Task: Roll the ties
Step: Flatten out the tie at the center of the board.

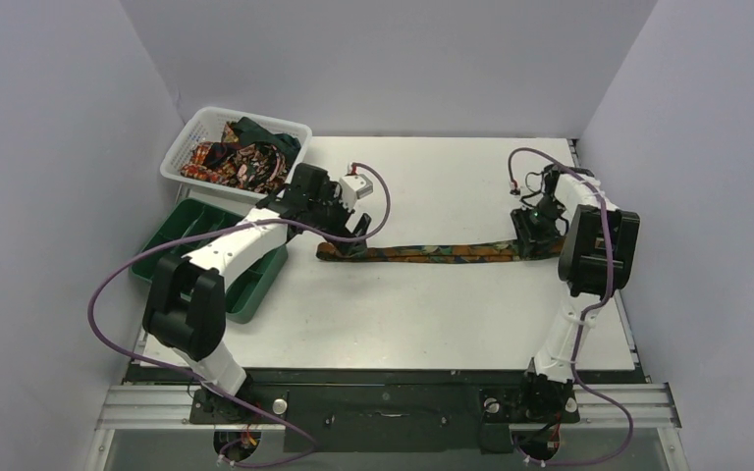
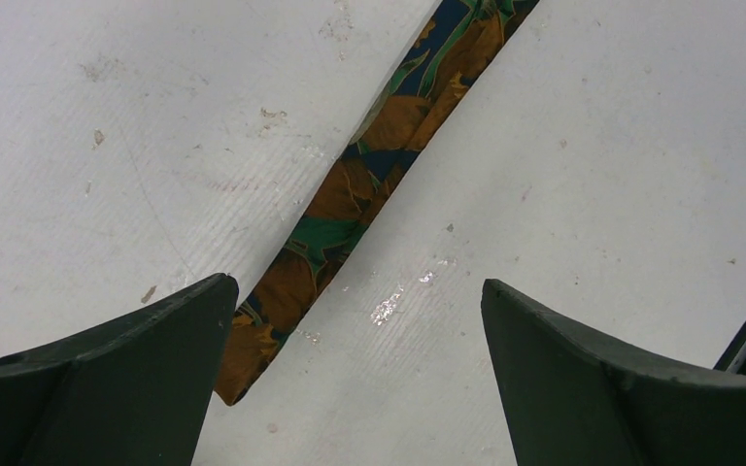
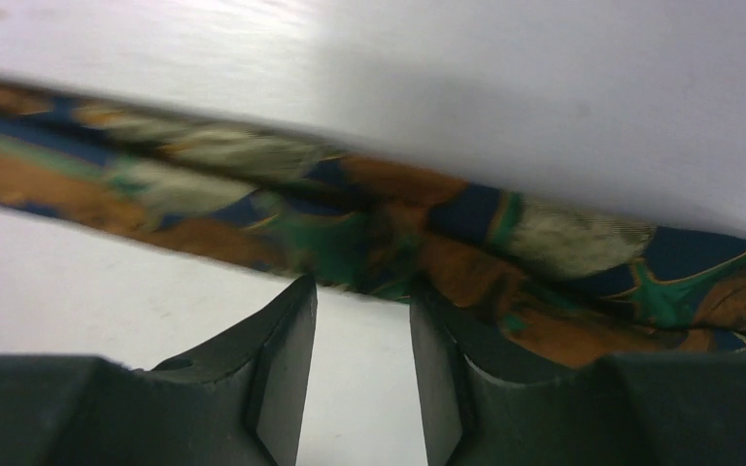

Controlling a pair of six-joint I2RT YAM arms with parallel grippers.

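Note:
One tie (image 1: 432, 252), dark with orange, brown and teal leaves, lies flat and stretched left to right across the middle of the table. My left gripper (image 1: 347, 238) is wide open over its left end. In the left wrist view the tie (image 2: 369, 175) runs diagonally and its narrow tip lies beside the left finger (image 2: 155, 349); nothing is between the jaws (image 2: 356, 283). My right gripper (image 1: 532, 235) is at the tie's right end. In the right wrist view its jaws (image 3: 362, 291) are slightly apart and empty, tips at the edge of the tie (image 3: 398, 223). More ties (image 1: 241, 157) are heaped in the basket.
A white mesh basket (image 1: 179, 155) stands at the back left. A green compartment tray (image 1: 255, 294) sits in front of it, under my left arm. Grey walls close in the table on three sides.

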